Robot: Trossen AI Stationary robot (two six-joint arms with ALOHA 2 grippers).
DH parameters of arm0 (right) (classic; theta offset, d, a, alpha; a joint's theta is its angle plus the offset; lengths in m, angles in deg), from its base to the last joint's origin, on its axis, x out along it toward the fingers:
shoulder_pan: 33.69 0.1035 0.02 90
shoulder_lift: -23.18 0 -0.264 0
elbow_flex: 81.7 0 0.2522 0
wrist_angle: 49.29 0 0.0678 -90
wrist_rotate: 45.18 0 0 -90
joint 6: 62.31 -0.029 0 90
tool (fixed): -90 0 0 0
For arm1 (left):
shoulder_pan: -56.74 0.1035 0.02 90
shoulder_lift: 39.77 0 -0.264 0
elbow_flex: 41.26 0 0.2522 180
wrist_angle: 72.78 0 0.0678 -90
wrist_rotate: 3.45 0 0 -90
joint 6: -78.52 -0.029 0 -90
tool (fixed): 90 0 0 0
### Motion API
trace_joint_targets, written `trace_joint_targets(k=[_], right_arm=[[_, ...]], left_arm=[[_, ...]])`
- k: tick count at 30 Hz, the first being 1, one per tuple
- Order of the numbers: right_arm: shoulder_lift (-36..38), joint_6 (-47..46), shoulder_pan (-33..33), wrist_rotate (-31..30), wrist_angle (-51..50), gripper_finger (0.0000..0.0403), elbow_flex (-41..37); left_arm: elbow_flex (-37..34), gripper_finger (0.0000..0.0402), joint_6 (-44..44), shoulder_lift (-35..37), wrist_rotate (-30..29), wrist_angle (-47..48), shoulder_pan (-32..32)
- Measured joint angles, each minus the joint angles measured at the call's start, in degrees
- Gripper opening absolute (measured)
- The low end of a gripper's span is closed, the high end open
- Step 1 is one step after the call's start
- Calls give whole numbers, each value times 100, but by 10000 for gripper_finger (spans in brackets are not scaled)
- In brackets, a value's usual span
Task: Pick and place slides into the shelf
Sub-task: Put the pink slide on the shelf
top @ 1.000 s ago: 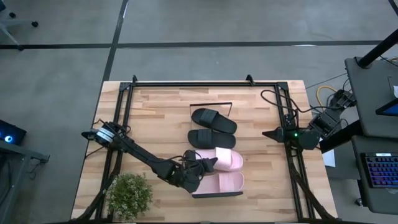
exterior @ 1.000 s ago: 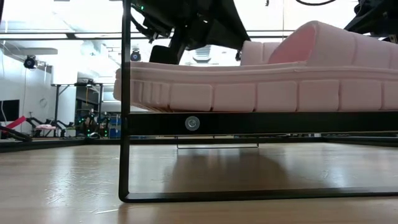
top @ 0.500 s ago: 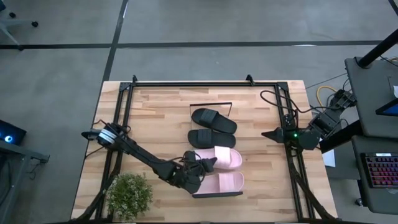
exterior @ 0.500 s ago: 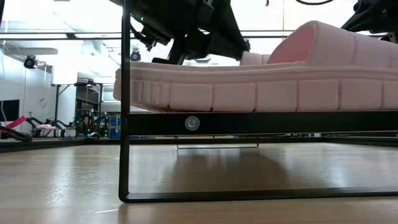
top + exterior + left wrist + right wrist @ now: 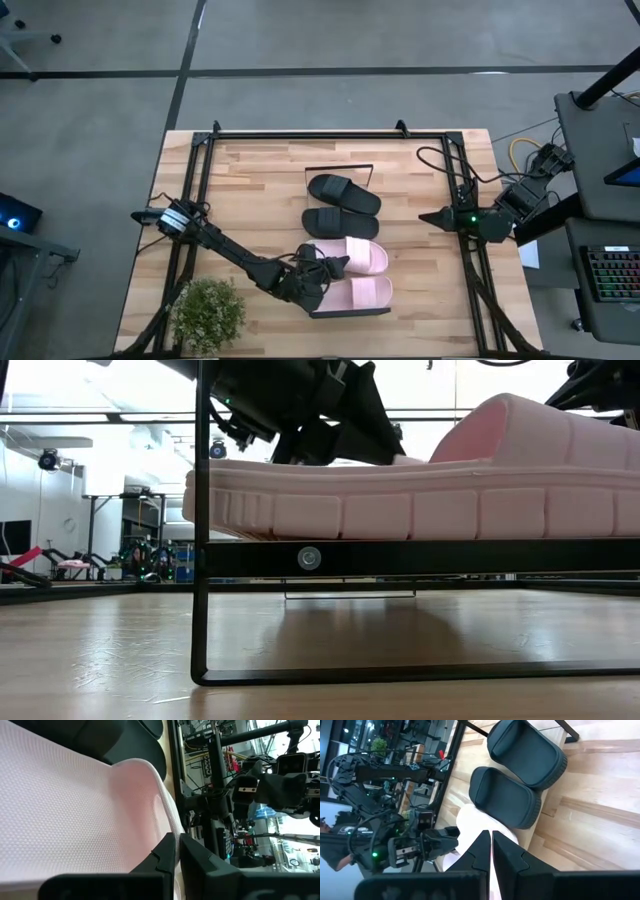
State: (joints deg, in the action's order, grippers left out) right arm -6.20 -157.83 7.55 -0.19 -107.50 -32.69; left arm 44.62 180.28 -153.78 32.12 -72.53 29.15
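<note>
Change: since a second ago the left gripper (image 5: 318, 276) has sunk slightly, and in the low view its dark bulk now hangs lower over the near pink slide (image 5: 420, 495), hiding more of the pink behind it. The far pink slide has come down with the gripper; the other slides and the right arm lie as they did.
Left gripper: at the heel ends of the two pink slides, low over the shelf (image 5: 350, 313); its fingers (image 5: 167, 857) are pressed together, the far pink slide's strap edge between them, with the textured pink footbed (image 5: 60, 815) just beyond.
Right gripper: (image 5: 428, 216) waits at the table's right edge, well apart from the slides, pointing at them; fingers (image 5: 481, 847) clenched on nothing.
Slides: four in a row down the middle of the table, side by side, pink straps toward the right, black straps toward the left. Far black slide (image 5: 344, 192), then near black slide (image 5: 338, 222), far pink slide (image 5: 357, 255), and the near pink one (image 5: 362, 293) nearest the front edge.
Look: the black pair matte with wide smooth straps; the pink pair pale, with a ribbed sole edge and a tall padded strap.
Shelf: its black frame (image 5: 200, 540) carries the near pink slide above the tabletop (image 5: 100, 650).
</note>
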Motion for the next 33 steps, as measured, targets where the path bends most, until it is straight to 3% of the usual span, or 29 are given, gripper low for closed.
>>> trace_joint_targets(k=[15,22,33], right_arm=[[2,1,-2,-2,49,8,0],[-6,0,-2,-2,51,8,0],[-35,0,-1,0,65,8,0]], left_arm=[[-25,0,19,-60,40,189,15],[85,0,705,-329,148,60,13],[98,0,318,-337,165,-135,16]])
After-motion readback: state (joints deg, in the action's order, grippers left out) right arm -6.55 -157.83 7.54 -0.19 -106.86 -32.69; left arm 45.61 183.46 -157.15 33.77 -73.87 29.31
